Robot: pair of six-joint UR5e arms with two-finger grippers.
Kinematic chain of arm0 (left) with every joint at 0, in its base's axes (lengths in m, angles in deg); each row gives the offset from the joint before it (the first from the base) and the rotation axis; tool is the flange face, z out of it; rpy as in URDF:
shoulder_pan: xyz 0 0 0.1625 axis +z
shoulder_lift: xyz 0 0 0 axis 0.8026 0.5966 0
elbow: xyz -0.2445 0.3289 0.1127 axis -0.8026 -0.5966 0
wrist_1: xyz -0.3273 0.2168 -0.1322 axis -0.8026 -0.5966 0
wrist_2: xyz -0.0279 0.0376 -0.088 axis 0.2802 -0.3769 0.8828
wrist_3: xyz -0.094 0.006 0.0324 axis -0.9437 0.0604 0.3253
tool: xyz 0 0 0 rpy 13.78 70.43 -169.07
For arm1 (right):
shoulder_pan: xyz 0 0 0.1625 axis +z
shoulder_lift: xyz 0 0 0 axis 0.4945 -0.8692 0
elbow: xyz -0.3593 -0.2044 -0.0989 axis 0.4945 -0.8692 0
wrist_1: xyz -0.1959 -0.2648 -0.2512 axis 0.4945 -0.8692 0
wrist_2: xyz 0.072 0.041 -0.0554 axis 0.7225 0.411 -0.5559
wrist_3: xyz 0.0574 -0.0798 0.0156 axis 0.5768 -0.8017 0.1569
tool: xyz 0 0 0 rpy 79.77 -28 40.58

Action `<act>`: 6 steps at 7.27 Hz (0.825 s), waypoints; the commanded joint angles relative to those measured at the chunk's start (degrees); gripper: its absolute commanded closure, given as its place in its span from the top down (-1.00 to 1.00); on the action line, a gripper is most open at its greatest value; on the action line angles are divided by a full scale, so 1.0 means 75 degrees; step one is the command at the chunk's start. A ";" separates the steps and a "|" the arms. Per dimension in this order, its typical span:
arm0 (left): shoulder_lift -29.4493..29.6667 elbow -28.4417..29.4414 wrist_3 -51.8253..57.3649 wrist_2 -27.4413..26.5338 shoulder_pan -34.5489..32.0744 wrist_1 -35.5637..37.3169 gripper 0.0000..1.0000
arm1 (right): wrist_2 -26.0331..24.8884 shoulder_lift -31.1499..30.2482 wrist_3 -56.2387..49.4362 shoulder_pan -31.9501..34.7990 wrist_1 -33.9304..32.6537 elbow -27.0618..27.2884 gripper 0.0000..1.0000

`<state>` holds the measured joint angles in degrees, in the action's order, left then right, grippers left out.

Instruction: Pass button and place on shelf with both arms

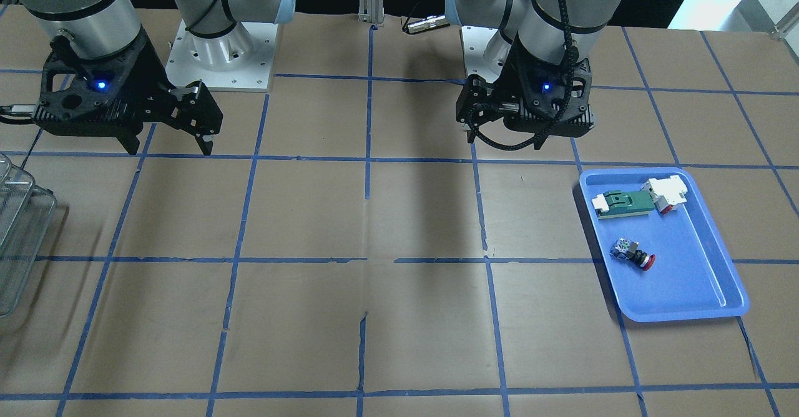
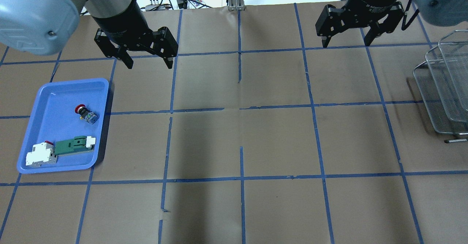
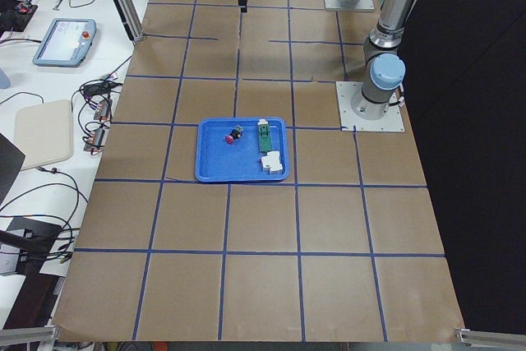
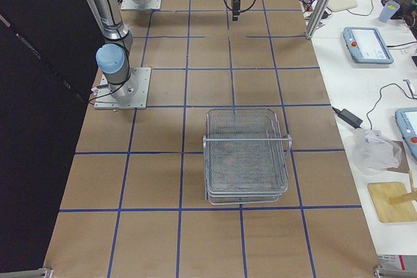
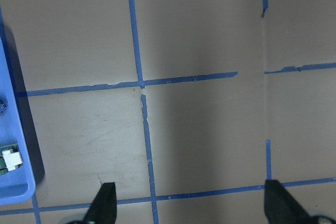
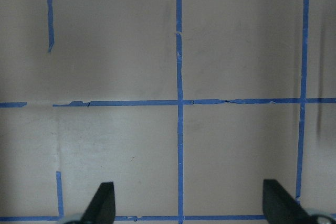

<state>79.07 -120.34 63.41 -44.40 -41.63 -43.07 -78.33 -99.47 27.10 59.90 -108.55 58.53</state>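
Observation:
The button (image 2: 86, 113), with a red cap and a bluish clear block end, lies on its side in the blue tray (image 2: 55, 101) at the table's left; it also shows in the front view (image 1: 632, 254). My left gripper (image 2: 150, 65) hangs open and empty above the table, beyond the tray's far right corner. In the left wrist view its fingertips (image 5: 104, 203) are spread wide over bare table. My right gripper (image 2: 345, 44) is open and empty, high over the far right part of the table. The wire-mesh shelf (image 2: 444, 90) stands at the table's right edge, to the right of it.
A green-and-white flat part (image 2: 73, 146) and a white block with a red side (image 2: 41, 153) lie at the tray's near end. The tray's edge (image 5: 10, 182) shows at the left in the left wrist view. Blue tape lines grid the brown table.

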 commanded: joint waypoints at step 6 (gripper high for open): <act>0.0027 0.0012 0.0160 0.0034 0.0200 0.0011 1.00 | -0.0023 0.0031 0.0000 0.0003 -0.0005 0.0000 1.00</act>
<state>79.14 -120.55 64.61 -44.10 -40.01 -42.99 -78.47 -99.43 27.10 59.85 -108.56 58.51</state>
